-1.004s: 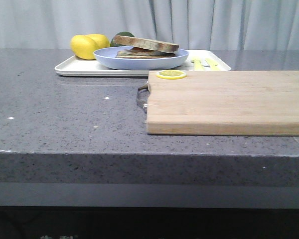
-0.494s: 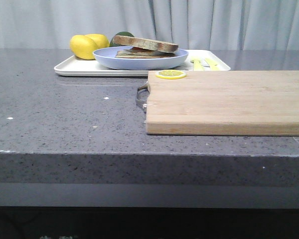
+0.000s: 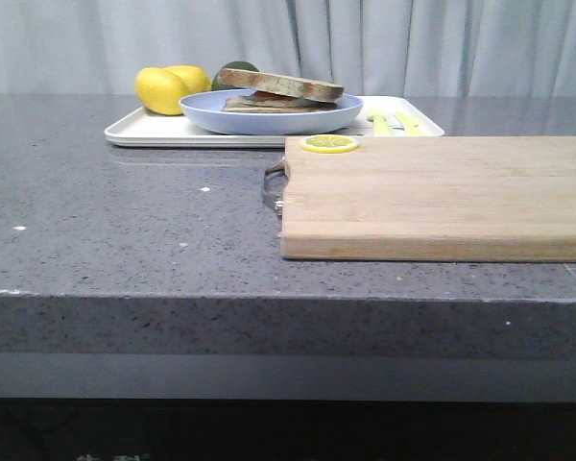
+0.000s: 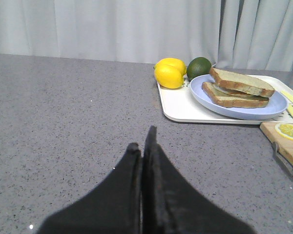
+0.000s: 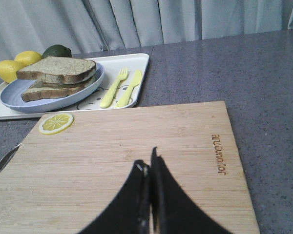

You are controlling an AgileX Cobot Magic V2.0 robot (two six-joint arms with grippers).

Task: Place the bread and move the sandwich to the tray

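The sandwich (image 3: 278, 91) is a stack of brown-crusted toast on the pale blue plate (image 3: 269, 120), which stands on the white tray (image 3: 144, 130) at the back. The bread (image 3: 286, 84) is the plain top slice, lying tilted on the stack. The filling barely shows between the slices. The sandwich also shows in the left wrist view (image 4: 239, 87) and the right wrist view (image 5: 56, 75). My left gripper (image 4: 142, 141) is shut and empty over bare counter, well short of the tray (image 4: 178, 105). My right gripper (image 5: 149, 163) is shut and empty above the cutting board (image 5: 136, 136).
A wooden cutting board (image 3: 432, 192) with a metal handle lies front right, with a lemon slice (image 3: 329, 143) on its far left corner. Two lemons (image 3: 163, 88) and an avocado (image 4: 198, 67) sit at the tray's left end. A yellow fork and knife (image 5: 115, 87) lie at its right end.
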